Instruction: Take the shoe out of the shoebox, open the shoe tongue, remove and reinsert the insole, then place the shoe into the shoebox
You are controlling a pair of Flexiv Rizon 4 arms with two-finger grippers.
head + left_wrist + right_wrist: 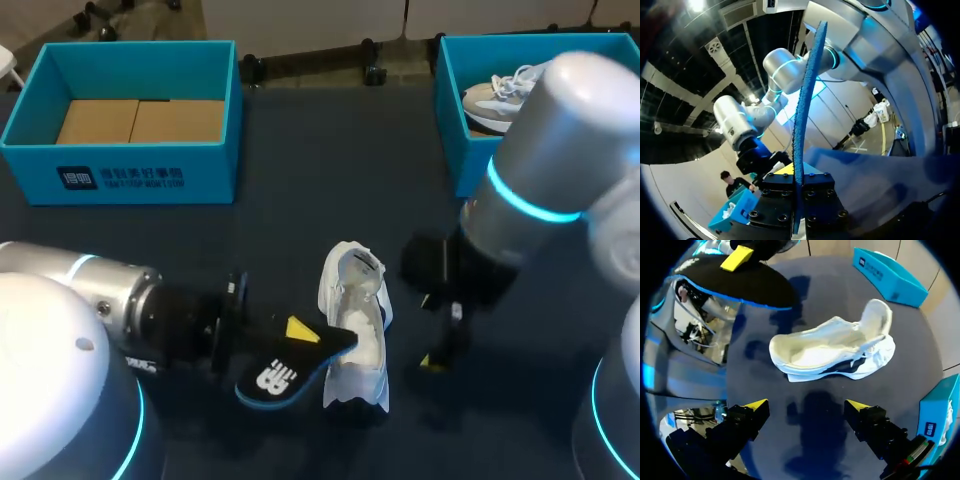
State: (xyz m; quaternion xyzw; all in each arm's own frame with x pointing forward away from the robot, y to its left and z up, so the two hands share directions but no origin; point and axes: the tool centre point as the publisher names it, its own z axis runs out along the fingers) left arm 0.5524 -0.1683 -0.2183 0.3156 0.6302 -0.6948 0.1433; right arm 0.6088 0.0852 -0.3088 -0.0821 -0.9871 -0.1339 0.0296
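At the far left of the table point(300, 190) an open blue shoebox point(120, 115) is seen, with only brown card in its bottom.

Nearer, the left gripper point(305, 338) is closed on the black insole point(268, 378). The insole is pinched flat between both fingers. In the left wrist view it is seen edge-on, standing up out of the closed fingers. It is out of the shoe and is held just left of it. One end is close to the shoe's opening, but whether it touches cannot be told. The insole is judged to be thin, light and bendy, so it could flop or fold if it were pushed hard. It is best held near one end and slid in flat.

In the middle of the table lies the white shoe point(355, 325), with its opening spread wide. It is judged to be light, with soft cloth sides and a stiffer sole. It could slide on the table when the insole is pushed in. A good hold would be at the heel or on the side wall.

Just right of the shoe is the right gripper point(805, 407). It is wide open, nothing is held in it, and it is not touching the shoe.

At the far right a second blue shoebox point(455, 110) is seen, with another shoe point(500, 95) inside.
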